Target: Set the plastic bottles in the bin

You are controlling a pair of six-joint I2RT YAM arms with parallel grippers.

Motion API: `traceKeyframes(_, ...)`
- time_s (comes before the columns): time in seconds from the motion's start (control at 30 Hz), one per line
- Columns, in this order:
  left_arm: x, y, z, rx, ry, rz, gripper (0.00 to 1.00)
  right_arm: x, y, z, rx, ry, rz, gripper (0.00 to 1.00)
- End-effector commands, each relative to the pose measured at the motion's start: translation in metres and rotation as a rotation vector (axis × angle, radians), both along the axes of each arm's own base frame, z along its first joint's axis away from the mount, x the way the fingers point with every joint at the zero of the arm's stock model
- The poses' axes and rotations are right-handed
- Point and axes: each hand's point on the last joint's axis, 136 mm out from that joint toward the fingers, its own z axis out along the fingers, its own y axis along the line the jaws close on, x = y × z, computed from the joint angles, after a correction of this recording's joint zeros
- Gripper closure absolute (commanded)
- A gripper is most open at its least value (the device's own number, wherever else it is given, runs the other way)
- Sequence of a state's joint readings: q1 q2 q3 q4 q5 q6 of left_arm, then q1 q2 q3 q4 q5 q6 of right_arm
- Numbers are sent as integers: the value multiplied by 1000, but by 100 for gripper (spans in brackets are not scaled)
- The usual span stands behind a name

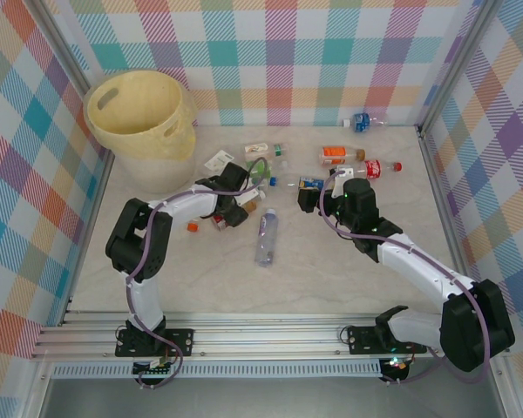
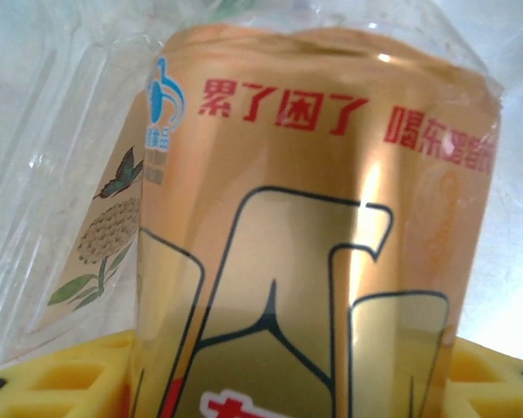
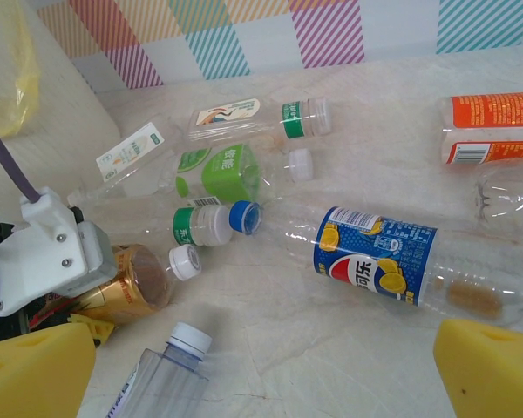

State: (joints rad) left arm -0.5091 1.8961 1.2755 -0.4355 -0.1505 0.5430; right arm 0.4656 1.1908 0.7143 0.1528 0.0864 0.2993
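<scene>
My left gripper (image 1: 237,212) is closing on a gold-labelled plastic bottle (image 2: 314,244), which sits between its yellow pads (image 2: 57,383) just above the table. The same bottle (image 3: 126,283), with a white cap, shows at the left of the right wrist view. My right gripper (image 3: 261,374) hangs open over bare table, with a blue-labelled bottle (image 3: 375,261) just beyond it and a clear white-capped bottle (image 3: 161,379) by its left pad. Green-labelled bottles (image 3: 218,170) lie further back. The pale yellow bin (image 1: 152,144) stands at the far left corner.
More bottles lie behind the right gripper: an orange-labelled one (image 1: 336,155), a red-capped one (image 1: 379,167) and a blue one (image 1: 362,121) by the back wall. A loose orange cap (image 1: 193,226) lies left of the left gripper. Checked walls enclose the table.
</scene>
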Motion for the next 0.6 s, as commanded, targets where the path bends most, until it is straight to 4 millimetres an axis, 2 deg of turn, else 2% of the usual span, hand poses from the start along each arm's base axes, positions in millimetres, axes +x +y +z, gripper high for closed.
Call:
traceKeyframes(0.0,-9,-5,18,-59,-16,13,50,0,5,8,-2,-21,20,0)
traceKeyframes(0.3,-23,-16,66,-247,-72,31,50,-1,5,8,-10,-24,31,0)
traceKeyframes(0.43,-19,-13,97,-332,-162,78,50,-3,10,9,-4,-30,59,0)
traceKeyframes(0.57,-9,-11,136,-485,-274,139,52,-11,26,15,21,-53,171,0)
